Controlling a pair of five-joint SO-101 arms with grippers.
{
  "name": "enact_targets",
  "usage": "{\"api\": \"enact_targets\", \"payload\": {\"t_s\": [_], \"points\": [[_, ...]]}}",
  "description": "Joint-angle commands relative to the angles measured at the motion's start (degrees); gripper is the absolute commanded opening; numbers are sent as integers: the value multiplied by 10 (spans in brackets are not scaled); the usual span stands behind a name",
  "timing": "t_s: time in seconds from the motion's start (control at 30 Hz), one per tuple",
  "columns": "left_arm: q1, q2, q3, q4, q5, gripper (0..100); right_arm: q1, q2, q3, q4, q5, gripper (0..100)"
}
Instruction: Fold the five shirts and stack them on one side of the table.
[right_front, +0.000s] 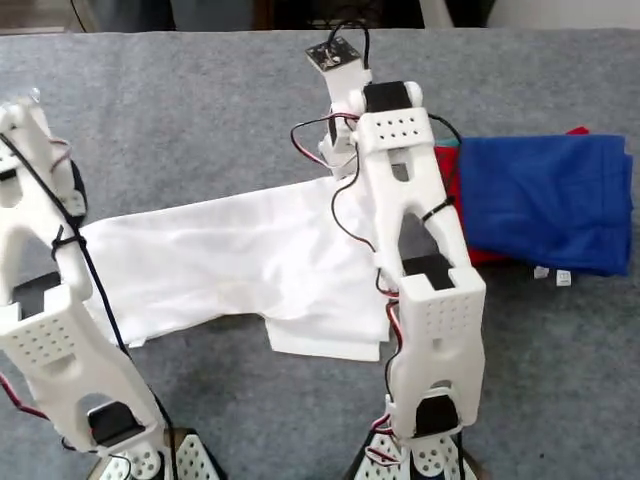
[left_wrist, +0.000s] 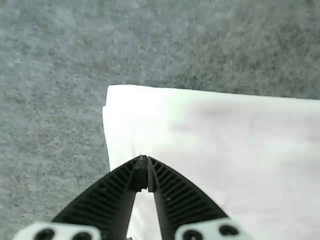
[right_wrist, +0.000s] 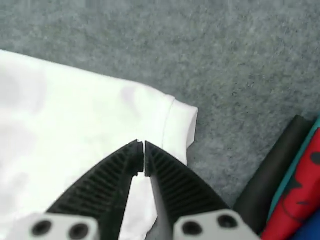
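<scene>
A white shirt lies spread across the middle of the grey table, with its near edge folded under. My left gripper is at the shirt's left end, just inside a corner, its black fingers shut with the tips pinched on the fabric. Near the sleeve hem at the shirt's far right corner, my right gripper is also shut on the cloth. A folded blue shirt lies on a red one at the right side.
The folded stack's edge lies close beside the right gripper, with a dark layer under it. Bare grey table stretches behind the white shirt and along the front. The right arm spans the shirt's right end.
</scene>
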Motion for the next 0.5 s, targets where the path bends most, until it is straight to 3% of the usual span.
{"api": "enact_targets", "payload": {"t_s": [0.0,0.07,0.27,0.47], "points": [[16,-113,123,-59,-4,29,7,-41,-48,74,25,15],[31,-196,230,-114,-8,29,4,-42,-61,127,95,15],[58,-433,514,-297,-8,29,4,-144,60,123,161,15],[71,-422,562,-347,-3,29,-48,-290,328,84,193,15]]}}
